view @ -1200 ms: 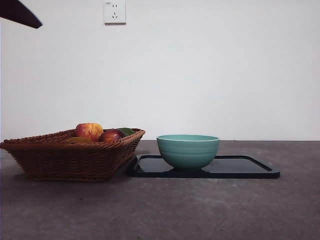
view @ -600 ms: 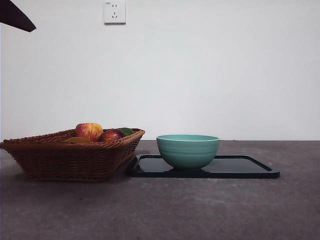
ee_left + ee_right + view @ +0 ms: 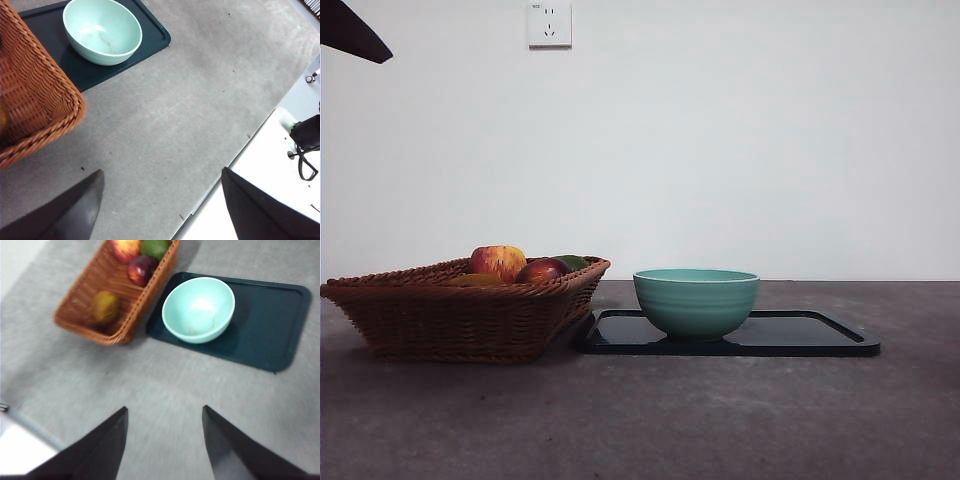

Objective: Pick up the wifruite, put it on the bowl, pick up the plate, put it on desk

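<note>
One dull tan-brown wifruite [image 3: 105,307] lies in the wicker basket [image 3: 90,300], which we see at the upper left of the right wrist picture; it sits alone toward one end, well apart from the other fruit. At the far end of the basket, along the top edge of that picture, we find a red-and-yellow streaked apple [image 3: 126,247], a green fruit [image 3: 156,247] beside it and a dark red glossy fruit [image 3: 141,269] just below them. In the front picture the wifruite shows only as a low tan sliver behind the basket's rim.

Just beside the basket, at the centre of the front picture, the teal bowl [image 3: 696,302] stands upright and empty on the left half of a dark rectangular tray [image 3: 820,335]; the tray's corner almost meets the basket's side. Both rest on the grey mottled bench [image 3: 650,420].

The right pincer [image 3: 165,445] hangs high over the bench with its jaws apart, holding nothing. The left pincer [image 3: 160,205] is likewise spread wide and empty, above bare bench near the basket's corner. A black arm tip [image 3: 350,32] shows at the upper left of the front picture, with a wall socket [image 3: 549,24] beside it.
</note>
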### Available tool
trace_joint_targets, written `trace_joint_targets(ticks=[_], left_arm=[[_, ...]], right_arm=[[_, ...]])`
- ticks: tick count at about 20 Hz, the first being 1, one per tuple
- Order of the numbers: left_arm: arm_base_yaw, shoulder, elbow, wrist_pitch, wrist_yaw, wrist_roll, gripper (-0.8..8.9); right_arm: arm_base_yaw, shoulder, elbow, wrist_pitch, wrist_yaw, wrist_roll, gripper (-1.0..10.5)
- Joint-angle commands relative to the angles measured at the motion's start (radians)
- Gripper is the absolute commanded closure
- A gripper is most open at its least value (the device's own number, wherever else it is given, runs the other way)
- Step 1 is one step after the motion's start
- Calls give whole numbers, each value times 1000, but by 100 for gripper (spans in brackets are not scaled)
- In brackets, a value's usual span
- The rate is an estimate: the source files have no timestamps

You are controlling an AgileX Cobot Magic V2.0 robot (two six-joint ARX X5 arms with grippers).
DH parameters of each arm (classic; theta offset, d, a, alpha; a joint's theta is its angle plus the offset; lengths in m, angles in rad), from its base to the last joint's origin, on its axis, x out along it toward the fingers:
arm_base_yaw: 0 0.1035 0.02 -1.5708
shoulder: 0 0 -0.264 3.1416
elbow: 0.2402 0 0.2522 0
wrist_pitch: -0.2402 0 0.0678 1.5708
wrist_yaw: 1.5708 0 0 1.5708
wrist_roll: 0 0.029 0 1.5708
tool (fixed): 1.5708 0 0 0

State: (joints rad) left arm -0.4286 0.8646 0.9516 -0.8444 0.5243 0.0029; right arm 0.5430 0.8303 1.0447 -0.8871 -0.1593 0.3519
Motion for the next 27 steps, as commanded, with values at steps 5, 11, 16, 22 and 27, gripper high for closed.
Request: trace_joint_targets(ticks=[5,11,16,22,27], left_arm=[[-5,5,13,6,5,13,442],[-5,5,13,6,5,13,442],[-5,5,13,6,5,13,442],[-5,5,13,6,5,13,442],[-5,5,13,5,5,13,442]], right_arm=[[-66,357,111,109,4,-80,707],[-140,653,290,112,4,-145,707],[-162,817,349,186,-1,-153,707],[-160,970,349,266,0,-151,707],[-160,1041,349,298,-1,-150,707]])
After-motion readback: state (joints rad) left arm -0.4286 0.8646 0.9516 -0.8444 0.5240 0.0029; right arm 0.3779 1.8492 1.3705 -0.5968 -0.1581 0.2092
